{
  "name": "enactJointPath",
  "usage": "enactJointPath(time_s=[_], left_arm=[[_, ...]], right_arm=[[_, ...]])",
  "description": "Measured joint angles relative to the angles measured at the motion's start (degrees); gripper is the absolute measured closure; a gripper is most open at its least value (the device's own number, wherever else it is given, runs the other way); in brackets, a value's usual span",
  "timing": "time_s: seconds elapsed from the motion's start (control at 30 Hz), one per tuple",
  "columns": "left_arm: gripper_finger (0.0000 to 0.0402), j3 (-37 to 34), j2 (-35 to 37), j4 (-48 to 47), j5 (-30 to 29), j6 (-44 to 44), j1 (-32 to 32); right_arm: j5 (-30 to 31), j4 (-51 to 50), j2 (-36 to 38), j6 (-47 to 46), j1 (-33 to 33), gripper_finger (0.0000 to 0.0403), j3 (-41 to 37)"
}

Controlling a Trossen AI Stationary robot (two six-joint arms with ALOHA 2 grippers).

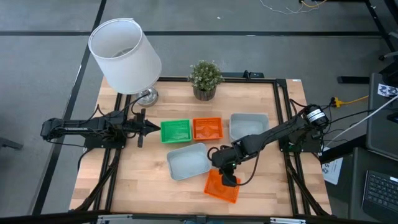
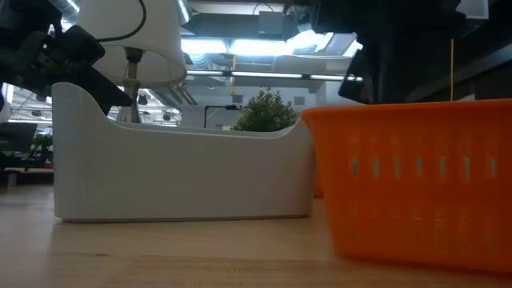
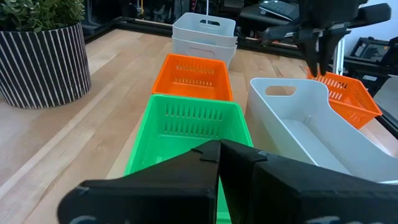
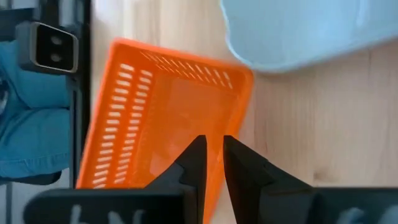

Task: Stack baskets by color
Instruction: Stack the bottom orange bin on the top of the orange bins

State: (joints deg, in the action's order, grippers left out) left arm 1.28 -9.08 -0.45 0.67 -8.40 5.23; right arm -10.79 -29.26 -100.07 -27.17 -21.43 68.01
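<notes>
i have the right gripper [image 1: 228,180] down at the near end of the counter [image 1: 143,180], its fingers [image 4: 193,165] narrowly parted at the rim of the loose orange basket [image 1: 222,185] and, as best i can judge, not pinching it, though from the wrist view i cannot tell for certain whether the rim is between them or just beneath them. the step in hand looks like lifting this basket and nesting it into the other orange basket [image 1: 208,128] in the row farther back. to do it well i would get a firm grip on the wall, lift straight up so the far corner clears the pale grey basket [image 1: 188,160] lying just beside it, then turn the basket square with its target before lowering, since it sits skewed now and a crooked drop would hang it on the rim. the loose basket is shallow, rectangular, bright orange, with slotted walls and a solid floor, and it stands upright on the wood. the row behind holds a green basket [image 1: 175,130], the orange one touching it, and a grey stack [image 1: 249,124] a little apart. my left gripper [image 1: 149,127] waits beside the green basket with its fingers clenched on nothing.
</notes>
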Motion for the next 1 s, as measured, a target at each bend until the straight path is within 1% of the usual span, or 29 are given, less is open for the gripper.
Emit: enactJointPath(time_s=[0.1,0.2,0.3,0.53,0.63,0.73,0.8,0.9,1.0], left_arm=[[0.0401,0.00,0.00,0.00,0.00,0.00,0.00],[0.0401,0.00,0.00,0.00,0.00,0.00,0.00],[0.0401,0.00,-0.01,0.00,0.00,0.00,0.00],[0.0401,0.00,0.00,0.02,0.00,0.00,0.00],[0.0401,0.00,0.00,0.02,0.00,-0.01,0.00],[0.0401,0.00,0.00,0.02,0.00,0.00,0.00],[0.0401,0.00,-0.02,0.02,0.00,-0.02,0.00],[0.0401,0.00,-0.02,0.02,0.00,-0.02,0.00],[0.0401,0.00,-0.01,0.02,0.01,0.00,0.00]], right_arm=[[0.63,3.26,0.00,0.55,0.02,0.0349,0.00],[3.50,5.63,0.00,0.51,0.02,0.0349,0.00],[6.41,5.82,0.00,0.47,0.04,0.0349,0.00],[6.65,3.67,0.00,-5.06,0.02,0.0349,0.00],[6.67,3.27,0.00,-5.56,0.02,0.0346,0.00],[7.16,1.97,0.02,-5.67,0.02,0.0327,0.00],[8.18,1.25,0.02,-5.91,0.02,0.0307,0.00],[7.59,1.37,0.04,-7.50,0.00,0.0277,0.00],[7.38,0.02,-0.24,-7.38,-0.70,0.0263,0.07]])
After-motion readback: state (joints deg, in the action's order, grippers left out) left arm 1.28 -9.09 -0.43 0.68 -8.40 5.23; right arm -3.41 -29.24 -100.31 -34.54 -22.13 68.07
